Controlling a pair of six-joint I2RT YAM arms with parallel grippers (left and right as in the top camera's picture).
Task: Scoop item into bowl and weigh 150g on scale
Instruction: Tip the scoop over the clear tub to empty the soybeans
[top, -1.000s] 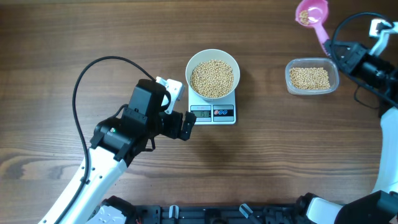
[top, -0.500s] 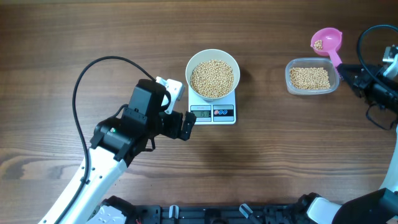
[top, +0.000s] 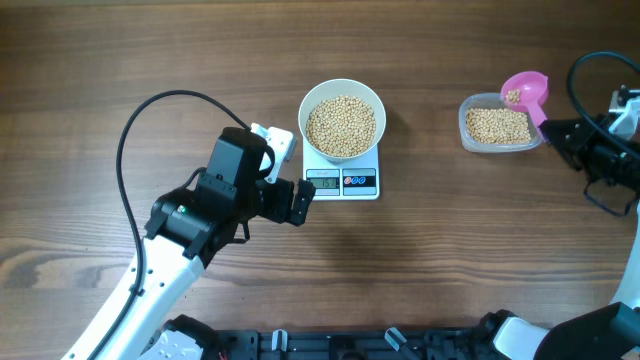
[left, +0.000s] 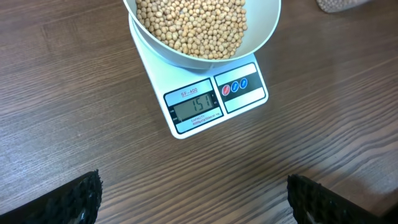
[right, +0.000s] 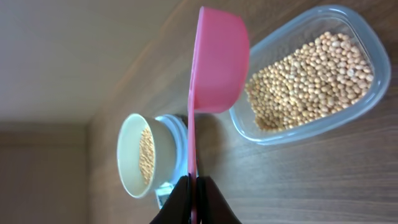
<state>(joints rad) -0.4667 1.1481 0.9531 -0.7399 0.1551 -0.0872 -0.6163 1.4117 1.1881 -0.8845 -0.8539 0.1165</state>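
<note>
The white bowl (top: 341, 85), heaped with tan beans (top: 341, 126), stands on the white scale (top: 360, 182). In the left wrist view the scale (left: 160, 71) display reads 151. My left gripper (top: 289, 184) hovers just left of the scale's front, open and empty, and its fingertips (left: 81, 198) frame bare wood. At the right, my right gripper (top: 556, 128) is shut on the handle of a pink scoop (top: 526, 90). A few beans lie in the scoop, which hangs over the far right corner of the clear tub (top: 467, 104). The right wrist view shows the scoop (right: 219, 62) edge-on.
The clear tub (right: 367, 106) holds a layer of beans. A black cable (top: 130, 130) loops over the table on the left. The left arm's white link (top: 150, 290) runs toward the front edge. Bare wood lies between scale and tub.
My right arm has carried the pink scoop from the table's far edge toward me, to the tub's far right corner. The left arm, bowl and scale have not moved.
</note>
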